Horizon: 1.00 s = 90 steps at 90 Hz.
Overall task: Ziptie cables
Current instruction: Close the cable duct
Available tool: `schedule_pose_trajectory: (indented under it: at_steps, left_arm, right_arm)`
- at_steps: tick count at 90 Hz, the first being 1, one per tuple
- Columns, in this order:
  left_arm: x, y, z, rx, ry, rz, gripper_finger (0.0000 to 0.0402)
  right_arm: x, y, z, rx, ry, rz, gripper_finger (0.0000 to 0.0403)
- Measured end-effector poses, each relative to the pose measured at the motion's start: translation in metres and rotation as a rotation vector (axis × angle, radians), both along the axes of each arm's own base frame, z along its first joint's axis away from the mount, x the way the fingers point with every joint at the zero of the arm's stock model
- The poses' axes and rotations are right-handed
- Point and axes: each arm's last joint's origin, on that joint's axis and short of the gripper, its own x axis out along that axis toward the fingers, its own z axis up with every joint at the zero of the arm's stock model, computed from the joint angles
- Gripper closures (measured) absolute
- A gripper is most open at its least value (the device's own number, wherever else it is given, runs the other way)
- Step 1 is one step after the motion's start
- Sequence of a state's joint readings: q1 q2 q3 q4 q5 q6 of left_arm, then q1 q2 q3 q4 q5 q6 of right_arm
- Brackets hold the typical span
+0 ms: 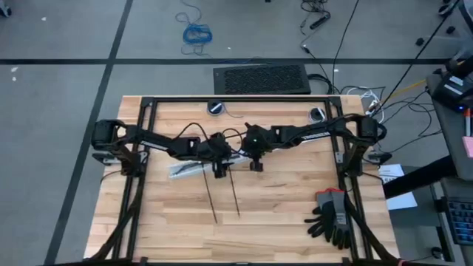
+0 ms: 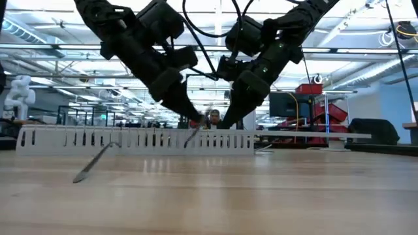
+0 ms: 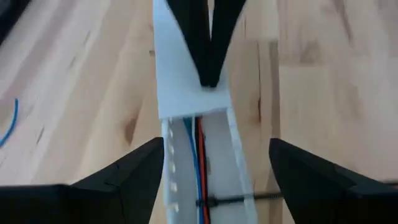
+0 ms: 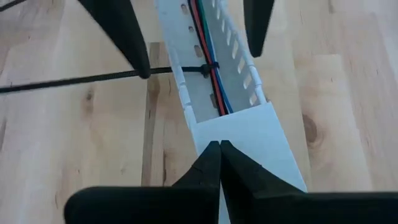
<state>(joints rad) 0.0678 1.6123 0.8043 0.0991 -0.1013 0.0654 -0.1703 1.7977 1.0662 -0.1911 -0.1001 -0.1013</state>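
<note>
left claw: the left gripper [image 3: 216, 144] is hanging with its fingers spread wide, straddling the long white slotted plastic channel [image 3: 186, 81] without touching it.
right claw: the right gripper [image 4: 219, 146] is facing it nose to nose, fingers pinched together on nothing, tips resting at the channel's flat closed end.
cables: the bundle of thin red, blue and green wires [image 4: 211, 74] is lying down in the channel, running straight ahead of both claws and between the left one's open fingers.
zipties: one thin dark ribbed plastic ziptie [image 4: 74, 79] is crossing the wires just ahead of the right tips, its long tail trailing out sideways past a left finger. whether it is cinched, i cannot tell. two dark strips are showing from above.
handling: looking light, soft and floppy, those wires; they are likely to slide apart unless pinched as a bundle close beside the strap. the strap is looking springy and slick, so the free tail near the channel wall is the place to take hold.
edges: the channel walls are hemming in the wires, leaving little room to dip fingers in.
open room: bare light wooden table [image 1: 281, 199] is spreading out behind the right claw; the black and grey work gloves [image 1: 332, 218] are lying well apart, off its far side.
</note>
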Motion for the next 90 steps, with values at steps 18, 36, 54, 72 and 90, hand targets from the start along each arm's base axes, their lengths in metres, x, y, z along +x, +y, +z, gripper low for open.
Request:
schedule_pose_trajectory:
  at_steps: [18, 36, 54, 72, 90]
  left_arm:
    - [0.002, 0.008, -0.006, -0.038, -0.008, 0.066, 0.0115]
    - [0.009, 0.013, -0.021, -0.119, -0.008, 0.076, 0.0115]
    - [0.01, 0.014, -0.036, -0.144, 0.036, 0.111, 0.0115]
    - [0.014, 0.015, -0.046, -0.149, 0.027, 0.18, 0.0116]
    - [0.021, 0.015, -0.06, -0.16, -0.005, 0.188, 0.0116]
  right_arm:
    - [0.0, 0.0, 0.0, -0.001, -0.005, 0.001, 0.0403]
    - [0.001, 0.0, 0.0, 0.002, -0.007, -0.002, 0.0403]
    - [0.001, 0.0, 0.0, 0.001, -0.011, -0.002, 0.0403]
    - [0.002, 0.0, 0.0, 0.005, -0.018, -0.007, 0.0403]
    - [0.002, 0.0, 0.0, 0.014, -0.024, -0.022, 0.0403]
